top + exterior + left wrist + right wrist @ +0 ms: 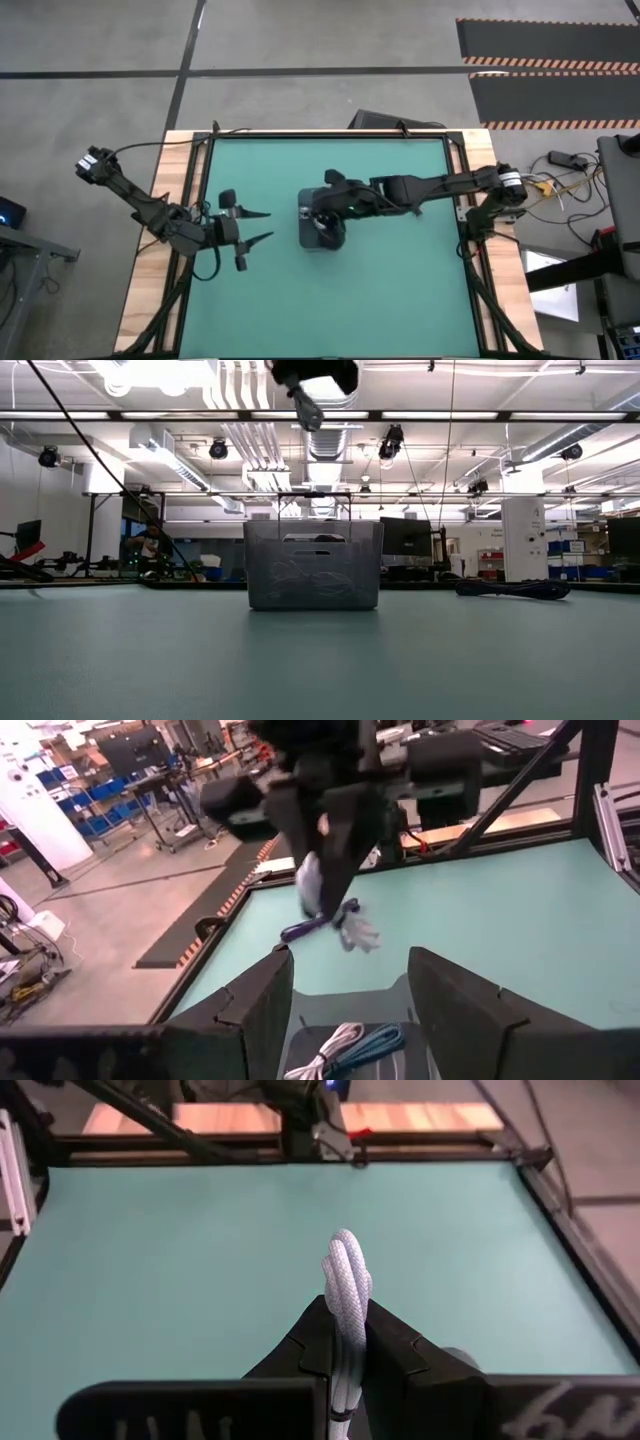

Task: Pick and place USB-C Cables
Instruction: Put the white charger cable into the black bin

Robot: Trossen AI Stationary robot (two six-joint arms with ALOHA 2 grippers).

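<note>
Two dark fingers (345,1342) of the right gripper (348,1350) are filling the near edge of the right wrist view, pinching a white USB-C cable (346,1285) whose looped end is sticking up between them; the rest of that cable is running down out of the picture. From above, this gripper (322,215) is hovering over the grey basket (322,230) at the middle of the green table (400,290) and is hiding most of it, so the contents cannot be made out there. In the left wrist view the same gripper is hanging farther off, with the white cable (310,885) dangling under it, blurred, and a dark blue cable bundle lying on the table behind it. Below them, between the left arm's own fingers, two more cables (345,1048), one white and one blue, are lying on a grey surface that is partly cut off. The left gripper (262,228) is waiting near the table's left side with its fingers partly open. Across the table at low level, the basket (313,565) is standing upright, its contents dim behind the see-through plastic wall, and a dark cable bundle (512,589) is lying well to the right.
</note>
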